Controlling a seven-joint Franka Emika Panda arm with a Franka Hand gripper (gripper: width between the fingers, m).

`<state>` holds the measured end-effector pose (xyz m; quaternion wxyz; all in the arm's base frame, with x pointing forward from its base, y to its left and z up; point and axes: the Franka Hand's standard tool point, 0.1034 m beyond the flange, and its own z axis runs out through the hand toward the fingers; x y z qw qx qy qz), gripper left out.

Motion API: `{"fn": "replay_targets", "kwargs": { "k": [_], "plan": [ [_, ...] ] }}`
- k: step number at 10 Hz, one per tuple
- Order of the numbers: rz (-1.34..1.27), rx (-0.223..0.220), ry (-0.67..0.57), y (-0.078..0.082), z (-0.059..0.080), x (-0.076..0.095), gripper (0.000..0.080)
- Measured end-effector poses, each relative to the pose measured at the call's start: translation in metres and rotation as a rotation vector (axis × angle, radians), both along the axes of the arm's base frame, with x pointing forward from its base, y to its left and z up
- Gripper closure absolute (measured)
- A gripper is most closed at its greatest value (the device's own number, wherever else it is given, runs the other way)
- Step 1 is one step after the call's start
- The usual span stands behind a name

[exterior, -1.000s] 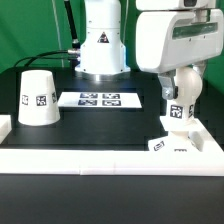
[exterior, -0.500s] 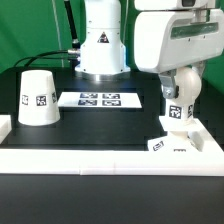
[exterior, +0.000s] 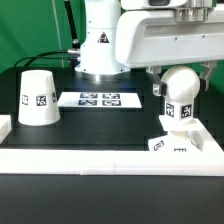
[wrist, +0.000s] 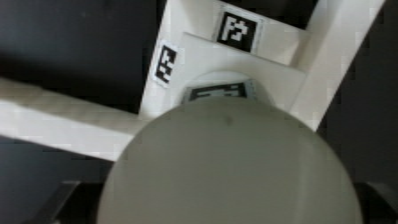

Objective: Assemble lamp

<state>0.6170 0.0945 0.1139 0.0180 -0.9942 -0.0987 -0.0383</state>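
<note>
The round white bulb [exterior: 180,92] stands upright on the flat square base [exterior: 182,143] at the exterior view's right, its tag facing the camera. My gripper [exterior: 179,82] is over the bulb, with a finger on each side of it. In the wrist view the bulb [wrist: 222,160] fills the middle. The dark fingers [wrist: 64,203] sit at the picture's edges and the gripper [wrist: 222,208] is closed on the bulb. The tagged base [wrist: 210,72] shows beyond the bulb. The tapered shade [exterior: 38,97] stands alone at the exterior view's left.
The marker board [exterior: 100,99] lies on the black table between the shade and the bulb. A raised white wall [exterior: 90,157] runs along the table's front edge and turns up at both ends. The robot's white body [exterior: 100,40] stands behind.
The hand has turned with the bulb and its white body now spreads wider across the top of the exterior view. The bulb's tag now faces another way than before. Shade and base have not moved.
</note>
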Motion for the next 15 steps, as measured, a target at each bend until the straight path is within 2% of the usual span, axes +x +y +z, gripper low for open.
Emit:
{"fn": "replay_targets", "kwargs": {
  "k": [4, 9, 15],
  "plan": [
    [-0.455, 0.022, 0.025, -0.002, -0.001, -0.003, 0.0220],
    [-1.010, 0.044, 0.058, 0.007, -0.003, -0.010, 0.0220],
    [-1.440, 0.122, 0.134, 0.007, -0.003, -0.010, 0.0220]
  ]
}}
